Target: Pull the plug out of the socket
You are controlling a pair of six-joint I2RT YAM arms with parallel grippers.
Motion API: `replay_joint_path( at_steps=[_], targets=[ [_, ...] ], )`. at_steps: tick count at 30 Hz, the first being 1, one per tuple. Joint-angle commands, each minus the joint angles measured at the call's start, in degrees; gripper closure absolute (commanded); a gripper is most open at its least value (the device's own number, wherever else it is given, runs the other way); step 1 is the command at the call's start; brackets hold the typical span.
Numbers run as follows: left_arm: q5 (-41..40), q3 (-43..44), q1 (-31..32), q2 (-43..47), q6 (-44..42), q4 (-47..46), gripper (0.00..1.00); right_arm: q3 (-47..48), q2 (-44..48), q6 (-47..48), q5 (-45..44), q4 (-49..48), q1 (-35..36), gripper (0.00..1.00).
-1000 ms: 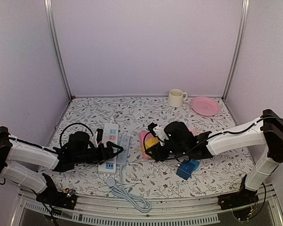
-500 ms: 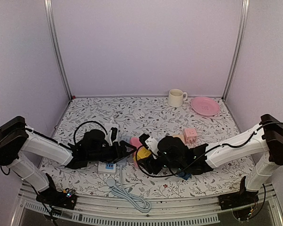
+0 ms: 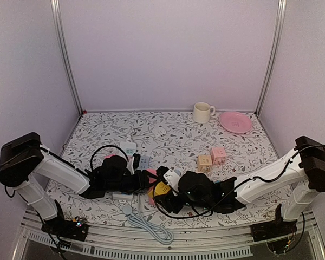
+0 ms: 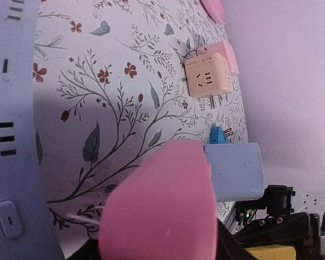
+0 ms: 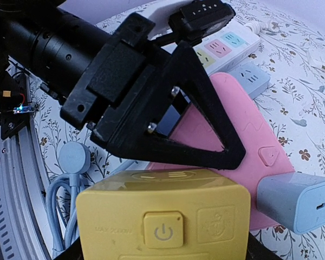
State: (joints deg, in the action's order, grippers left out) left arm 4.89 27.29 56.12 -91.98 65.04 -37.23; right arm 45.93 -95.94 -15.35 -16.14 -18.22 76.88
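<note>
Pink strip (image 5: 254,130) moved nearer, lying diagonal, blue plug (image 5: 295,201) jutting sideways

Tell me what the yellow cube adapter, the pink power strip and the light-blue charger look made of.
Yellow cube adapter: moulded plastic, matte to satin, going by the embossed power button and rounded edges.
Pink power strip: smooth hard plastic by the look, with a soft sheen and a moulded switch.
Light-blue charger: probably plastic too, matte, with a seamless rounded shell and a small port.
</note>
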Motion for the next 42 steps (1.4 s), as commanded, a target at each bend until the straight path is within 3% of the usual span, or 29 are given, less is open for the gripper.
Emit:
replay_joint_path(
  at_steps=[1, 4, 8, 23, 42],
  targets=[
    [-1.2, 0.9, 1.3, -0.9, 0.0, -2.0, 0.63, 0.7, 0.3, -0.7, -2.7, -5.1, 0.4, 0.96],
    [-1.7, 0.9, 1.3, -0.4, -0.5, -1.5, 0.83, 0.2, 1.2, -1.4, -3.0, -5.1, 0.4, 0.96],
    [-3.0, 1.2, 1.6, 0.7, -2.1, 1.1, 0.99, 0.1, 2.0, -1.8, -2.5, -5.2, 0.3, 0.96],
    [-15.2, 3.6, 2.1, 11.1, -10.3, 23.8, 1.00, -2.0, 8.0, -3.5, -4.5, -6.1, 0.5, 0.96],
    [-14.8, 6.4, 2.8, 11.6, -15.7, 26.4, 1.00, -8.4, 15.9, -5.2, -3.7, -8.7, -1.6, 0.97]
  ],
)
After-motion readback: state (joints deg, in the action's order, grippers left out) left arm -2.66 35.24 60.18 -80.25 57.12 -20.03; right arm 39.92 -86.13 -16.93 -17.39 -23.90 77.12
